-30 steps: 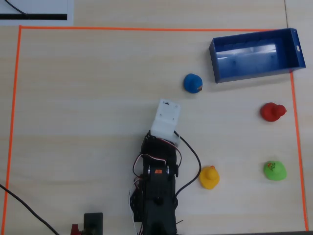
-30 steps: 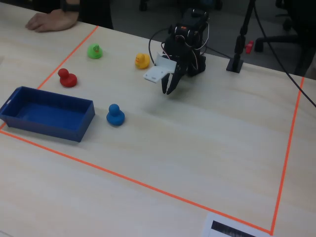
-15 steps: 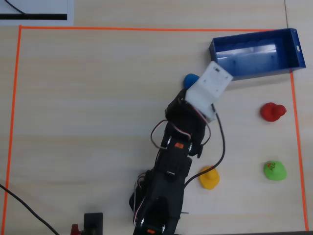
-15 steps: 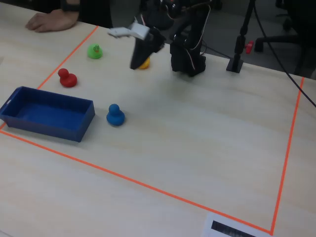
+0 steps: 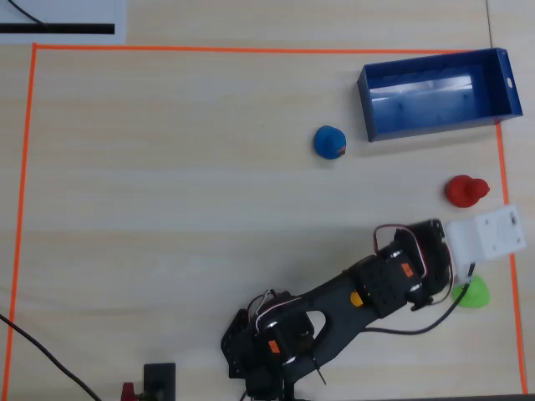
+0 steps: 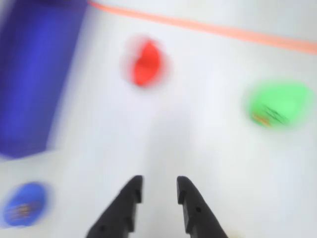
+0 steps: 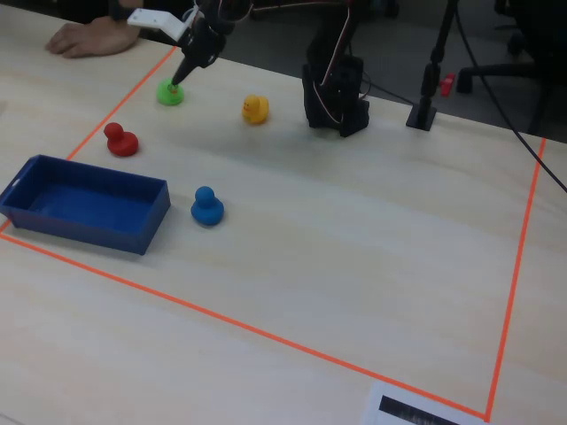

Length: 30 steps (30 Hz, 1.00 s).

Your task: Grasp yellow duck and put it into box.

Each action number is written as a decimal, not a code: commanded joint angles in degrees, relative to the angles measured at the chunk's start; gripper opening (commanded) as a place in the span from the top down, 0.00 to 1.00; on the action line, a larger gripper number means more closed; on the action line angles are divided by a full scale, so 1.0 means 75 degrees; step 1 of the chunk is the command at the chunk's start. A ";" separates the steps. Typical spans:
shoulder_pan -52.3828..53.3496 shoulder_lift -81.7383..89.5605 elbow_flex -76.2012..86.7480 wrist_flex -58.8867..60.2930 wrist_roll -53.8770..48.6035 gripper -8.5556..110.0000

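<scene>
Four ducks [image 7: 206, 206] on pale wood table [image 7: 354, 248], orange tape border [image 7: 266, 332].

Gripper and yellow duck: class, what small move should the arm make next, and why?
Probably swing back toward the yellow duck. In the fixed view the gripper hangs above the green duck, its jaws slightly apart and empty in the wrist view, while the yellow duck sits untouched nearer the arm's base. The box holds nothing.

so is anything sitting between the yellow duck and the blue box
Nothing sits squarely on that line. In the fixed view the yellow duck and the box have bare table between them; the blue duck lies close beside the path, near the box's end. The end effector hangs over by the green duck.
</scene>
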 commanded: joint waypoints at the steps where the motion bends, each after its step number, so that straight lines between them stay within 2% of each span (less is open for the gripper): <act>1: 0.1102 0.0703 0.0703 0.0480 -0.0410 0.81; 5: 0.1371 0.1594 0.1840 0.0715 -0.1102 0.69; 10: 0.1266 0.1980 0.2508 0.0645 -0.1348 0.64; 25: 0.1945 0.1336 0.4055 -0.1430 -0.2355 0.62; 30: 0.1676 0.1641 0.3937 -0.1863 -0.1770 0.62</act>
